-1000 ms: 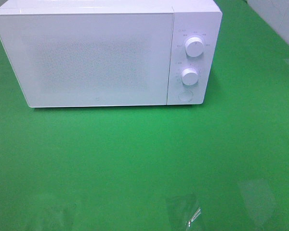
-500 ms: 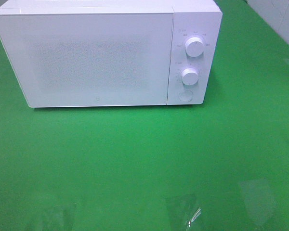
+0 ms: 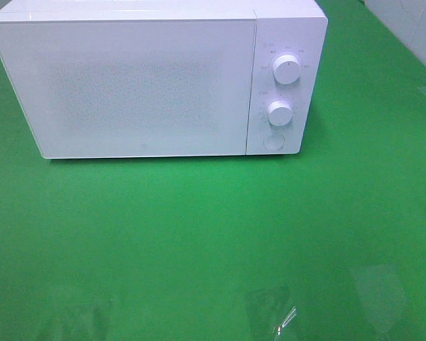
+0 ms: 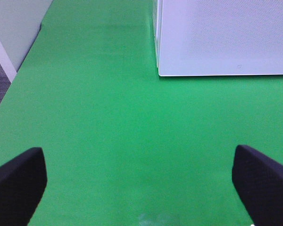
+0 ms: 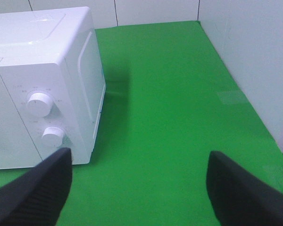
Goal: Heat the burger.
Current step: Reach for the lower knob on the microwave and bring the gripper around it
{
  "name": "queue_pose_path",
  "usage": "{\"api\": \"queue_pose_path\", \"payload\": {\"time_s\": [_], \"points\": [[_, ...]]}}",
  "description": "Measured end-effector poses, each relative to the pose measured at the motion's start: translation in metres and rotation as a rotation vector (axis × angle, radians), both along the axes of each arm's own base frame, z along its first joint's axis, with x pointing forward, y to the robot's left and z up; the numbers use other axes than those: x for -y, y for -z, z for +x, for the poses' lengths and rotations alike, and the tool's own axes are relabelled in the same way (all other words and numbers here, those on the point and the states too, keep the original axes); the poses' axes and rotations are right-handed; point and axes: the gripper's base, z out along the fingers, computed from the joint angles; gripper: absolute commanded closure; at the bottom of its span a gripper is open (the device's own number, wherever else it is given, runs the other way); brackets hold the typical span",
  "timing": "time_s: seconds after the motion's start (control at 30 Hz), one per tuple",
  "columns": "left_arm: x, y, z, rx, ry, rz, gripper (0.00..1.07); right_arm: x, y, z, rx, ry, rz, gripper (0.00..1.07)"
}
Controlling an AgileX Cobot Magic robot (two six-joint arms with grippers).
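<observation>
Shut white microwave on a green table, both grippers open in front of it.

The green table (image 3: 199, 234) carries a white microwave (image 3: 142, 85) at its far side, with the door (image 3: 135, 89) closed flat (its frosted panel hides whatever is inside). The burger shows in no view, so where it lies and which way it faces cannot be told. The left gripper (image 4: 139, 162) has its fingers spread wide over bare cloth. The right gripper (image 5: 139, 162) stands parted too, with nothing between. The control panel has an upper knob (image 3: 287, 69), a lower knob (image 3: 279, 112) and a round button (image 3: 272, 141).
</observation>
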Motion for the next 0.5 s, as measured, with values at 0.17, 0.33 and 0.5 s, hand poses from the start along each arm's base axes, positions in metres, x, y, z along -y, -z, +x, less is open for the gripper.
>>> {"api": "queue_pose_path", "payload": {"time_s": [0.17,0.33,0.5], "points": [[0.000,0.000,0.000,0.000,0.000,0.000,0.07,0.000,0.008,0.027,-0.026,-0.003,0.000,0.31],[0.000,0.000,0.000,0.000,0.000,0.000,0.07,-0.001,0.030,0.046,-0.038,-0.007,0.000,0.31],[0.000,0.000,0.000,0.000,0.000,0.000,0.07,-0.001,0.049,0.060,-0.040,-0.009,0.006,0.31]]}}
